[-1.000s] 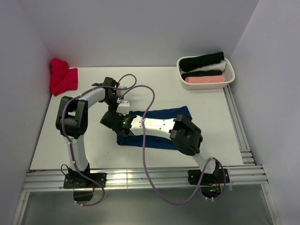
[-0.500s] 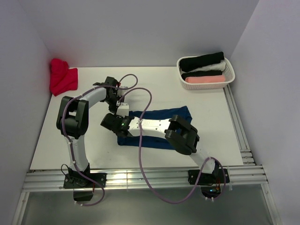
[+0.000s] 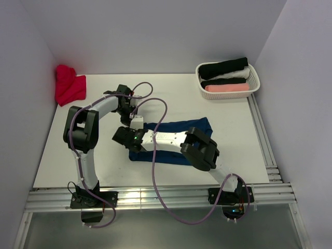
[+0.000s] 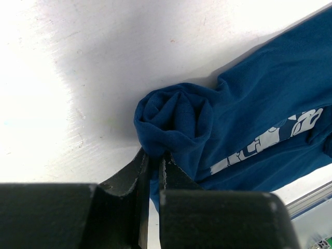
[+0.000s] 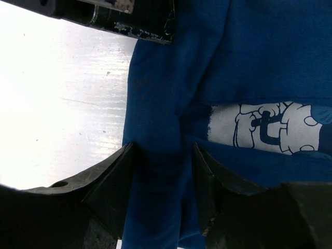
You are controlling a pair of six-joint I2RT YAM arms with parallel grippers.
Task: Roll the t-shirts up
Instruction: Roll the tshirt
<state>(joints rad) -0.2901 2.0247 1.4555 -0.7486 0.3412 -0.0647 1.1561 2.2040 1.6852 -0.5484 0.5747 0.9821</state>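
My right gripper (image 5: 163, 150) is black; the navy blue t-shirt (image 5: 249, 52) has a white cartoon print (image 5: 264, 127); left of it, a red t-shirt (image 3: 69, 85).

White table (image 3: 171, 91), pale lavender walls (image 3: 155, 36)

No clear words to read, white print (image 5: 270, 127) on the navy shirt (image 5: 259, 52) at centre right of right wrist view, one outlined shape like a "t", same print at lower right of left wrist view, blocky marks, not legible

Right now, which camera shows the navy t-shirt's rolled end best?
Left wrist: the rolled end faces the lens, spiral visible, left gripper pinching it. Right wrist shows flat cloth and print; top external hides it behind the arms.
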